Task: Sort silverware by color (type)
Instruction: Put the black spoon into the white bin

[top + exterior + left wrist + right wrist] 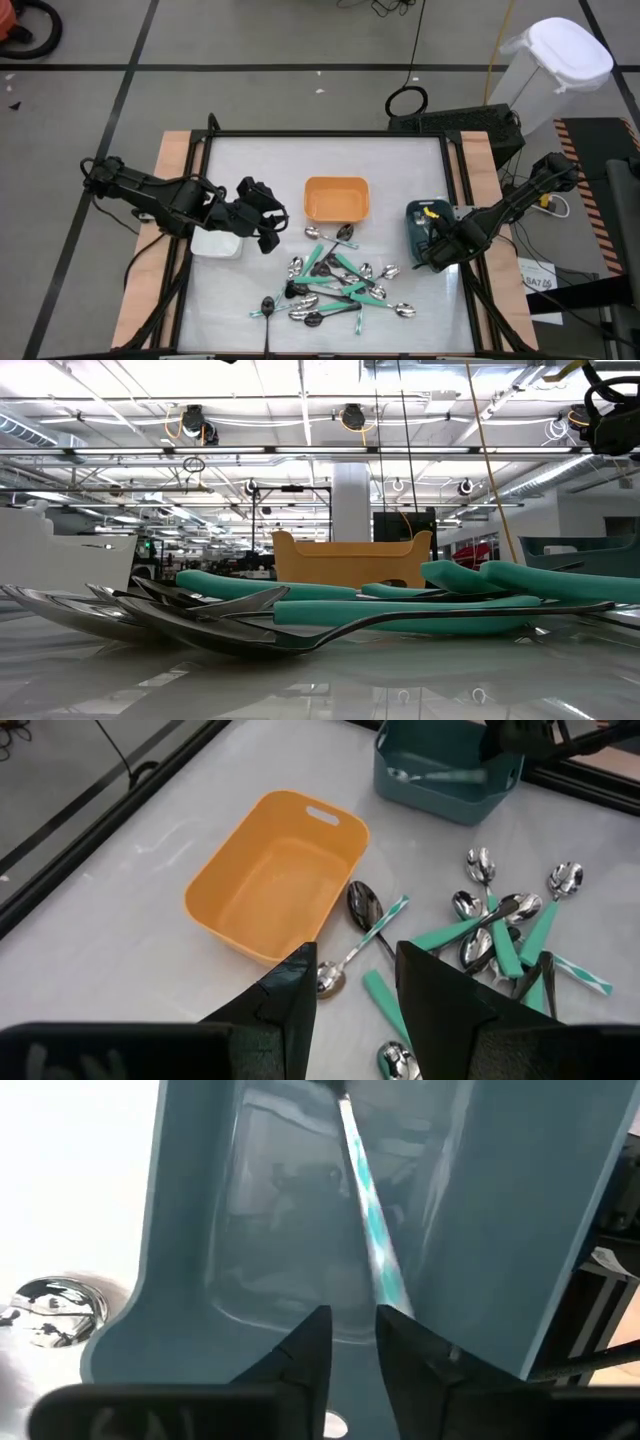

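Note:
The silverware (340, 285) lies in a loose pile on the white table near its front middle: shiny spoons with teal-green or black handles, seen close up in the low view (400, 610). One utensil with a teal-and-white striped handle (368, 1220) lies inside the dark teal bin (190, 1230). My right gripper (353, 1342) points down into that bin (415, 225), fingers slightly apart, nothing between them. My left gripper (355, 995) hangs open above the table, left of the pile (500, 930), beside the white bin (215, 243). My right gripper stands with one fingertip (400, 1330) right at the near end of the striped handle (395, 1295), which rests in the dark teal bin. Whether that finger touches the handle I cannot tell.
An orange bin (337, 182) stands at the table's middle, behind the pile, with nothing in it as seen in the left wrist view (280, 870). A spoon (55, 1305) lies on the table just outside the dark teal bin. A black frame (200, 200) rims the table.

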Tool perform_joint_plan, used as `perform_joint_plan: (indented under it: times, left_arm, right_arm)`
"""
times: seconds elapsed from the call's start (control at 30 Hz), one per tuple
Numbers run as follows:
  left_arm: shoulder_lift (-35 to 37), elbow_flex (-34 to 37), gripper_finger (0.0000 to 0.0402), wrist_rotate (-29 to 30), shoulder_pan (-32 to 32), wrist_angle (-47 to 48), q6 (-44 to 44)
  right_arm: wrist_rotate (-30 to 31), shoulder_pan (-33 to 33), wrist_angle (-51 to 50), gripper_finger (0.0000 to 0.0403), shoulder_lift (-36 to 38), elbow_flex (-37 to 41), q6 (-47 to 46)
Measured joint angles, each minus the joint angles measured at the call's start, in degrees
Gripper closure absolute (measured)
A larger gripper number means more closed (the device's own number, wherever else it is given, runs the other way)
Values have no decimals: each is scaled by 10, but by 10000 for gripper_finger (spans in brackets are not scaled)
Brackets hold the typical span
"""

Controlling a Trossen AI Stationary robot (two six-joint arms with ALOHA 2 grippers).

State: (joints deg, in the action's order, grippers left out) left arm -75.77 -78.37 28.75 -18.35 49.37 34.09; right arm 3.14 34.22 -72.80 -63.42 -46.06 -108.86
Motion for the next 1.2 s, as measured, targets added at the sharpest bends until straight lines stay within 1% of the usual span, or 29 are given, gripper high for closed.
perform_joint_plan:
  times: [0.17, 0.3, 0.4, 0.6, 0.73, 0.9, 1.07, 1.2]
  left_arm:
    - [0, 0, 266, 0, 0, 0, -6]
    - [0, 0, 266, -1, 0, 1, -6]
    - [0, 0, 266, -7, 0, 1, -4]
    - [0, 0, 266, -8, -2, 1, -4]
    - [0, 0, 266, -8, -2, 1, 6]
    - [0, 0, 266, -25, -11, 1, 34]
    - [0, 0, 266, -33, -35, 4, 101]
    - [0, 0, 266, -34, -57, 18, 182]
  right_arm:
    - [-2, 0, -1, 294, 0, -1, -7]
    - [6, 0, -1, 279, 0, -29, -13]
    - [47, 0, 7, 275, 0, -61, 2]
    - [150, 0, 34, 277, 0, -123, 63]
    - [209, 0, 88, 277, 0, -137, 107]
    - [256, -1, 191, 277, -11, -137, 173]
    - [254, -8, 281, 277, -51, -137, 228]
    - [254, -9, 330, 277, -88, -137, 233]
